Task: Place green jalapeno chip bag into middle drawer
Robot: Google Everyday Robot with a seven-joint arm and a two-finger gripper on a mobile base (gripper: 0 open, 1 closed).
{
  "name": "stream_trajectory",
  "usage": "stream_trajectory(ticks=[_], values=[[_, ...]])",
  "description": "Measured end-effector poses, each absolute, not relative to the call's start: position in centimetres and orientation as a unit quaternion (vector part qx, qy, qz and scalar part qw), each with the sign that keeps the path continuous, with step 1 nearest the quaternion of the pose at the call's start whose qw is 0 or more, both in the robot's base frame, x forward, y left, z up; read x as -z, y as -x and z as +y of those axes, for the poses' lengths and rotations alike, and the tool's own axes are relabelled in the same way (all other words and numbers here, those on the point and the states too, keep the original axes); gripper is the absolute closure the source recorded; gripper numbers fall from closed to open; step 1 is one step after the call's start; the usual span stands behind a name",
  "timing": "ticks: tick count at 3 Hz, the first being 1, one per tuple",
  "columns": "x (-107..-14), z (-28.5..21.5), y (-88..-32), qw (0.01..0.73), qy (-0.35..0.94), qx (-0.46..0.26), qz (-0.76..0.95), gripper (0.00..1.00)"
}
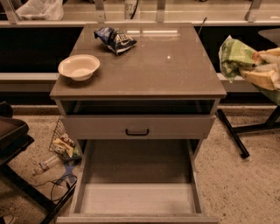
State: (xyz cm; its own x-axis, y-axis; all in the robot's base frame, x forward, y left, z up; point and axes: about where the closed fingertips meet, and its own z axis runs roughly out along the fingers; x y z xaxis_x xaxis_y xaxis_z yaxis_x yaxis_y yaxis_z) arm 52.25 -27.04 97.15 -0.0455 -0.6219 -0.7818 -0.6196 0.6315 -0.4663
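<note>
Green jalapeno chip bag (234,57): crumpled light-green foil, held in the air off the right side of the cabinet at about the height of its top. It is clear of the cabinet edge and well apart from the open drawer.
Gripper (259,66): at the right edge of the view, partly cut off by the frame. Its pale fingers are clamped on the right side of the green jalapeno chip bag.
Middle drawer (79,183): nearest the camera and pulled out toward it at the bottom of the view, with a pale flat floor and low grey side walls.
Floor clutter (63,142): left of the open drawer, a tilted wire basket with wrappers in it and a plastic bottle just beside it.
Drawer front (100,127): above the open drawer and closed, grey, with a small black handle (137,131) at its centre. A dark slot lies between it and the top.
Cabinet top (170,70): glossy and grey-brown.
Bowl (78,66): white and upright, near the left front corner of the cabinet top.
Dark blue chip bag (114,39): crumpled, lying toward the rear left of the cabinet top, behind the bowl and apart from it.
White plastic bag (39,8): on the far ledge at upper left.
</note>
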Motion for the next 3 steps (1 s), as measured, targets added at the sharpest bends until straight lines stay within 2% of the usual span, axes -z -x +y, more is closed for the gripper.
stream_trajectory(ticks=[1,3], values=[[-92.5,-26.1,-49.7,0.531,0.432,-0.032,0.728,1.0],[-81.1,-24.4,-41.4,0.451,0.484,-0.105,0.743,1.0]])
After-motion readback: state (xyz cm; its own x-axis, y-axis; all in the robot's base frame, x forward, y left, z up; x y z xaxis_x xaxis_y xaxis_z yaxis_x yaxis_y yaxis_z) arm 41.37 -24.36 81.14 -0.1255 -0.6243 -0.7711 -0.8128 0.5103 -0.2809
